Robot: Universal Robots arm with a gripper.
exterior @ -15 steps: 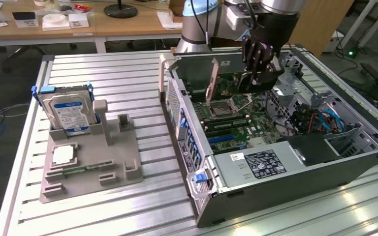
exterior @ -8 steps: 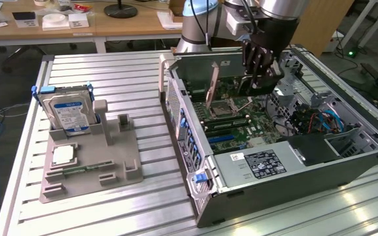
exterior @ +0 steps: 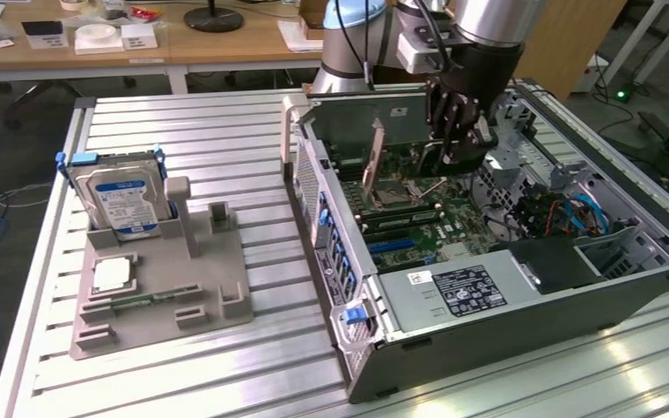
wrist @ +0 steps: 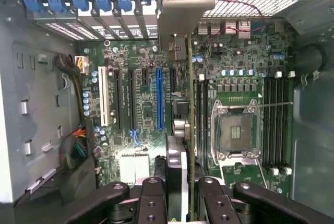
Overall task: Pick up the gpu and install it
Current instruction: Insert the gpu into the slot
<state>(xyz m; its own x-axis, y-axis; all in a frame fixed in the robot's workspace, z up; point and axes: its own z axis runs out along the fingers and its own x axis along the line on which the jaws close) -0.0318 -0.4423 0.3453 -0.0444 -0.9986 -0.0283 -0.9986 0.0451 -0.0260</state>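
Note:
My gripper (exterior: pixel 456 146) hangs inside the open computer case (exterior: pixel 347 287), shut on the gpu (exterior: pixel 430 159). In the wrist view the gpu (wrist: pixel 190 114) shows edge-on as a thin green board with a black cooler side. It is clamped between the two black fingers (wrist: pixel 152 199), and its metal bracket (wrist: pixel 180 12) points toward the case's rear slot openings. The card hovers above the motherboard (wrist: pixel 141 130), its edge running between the blue expansion slot (wrist: pixel 159 98) and the empty CPU socket (wrist: pixel 237 130). I cannot tell if it touches the board.
Memory slots (wrist: pixel 276 125) lie beyond the socket. The power supply (exterior: pixel 462 289) sits at the case's near end. On the exterior view's left a grey fixture (exterior: pixel 212 287) holds a silver hard drive (exterior: pixel 125 198) and a memory stick (exterior: pixel 137 300). Desks stand behind.

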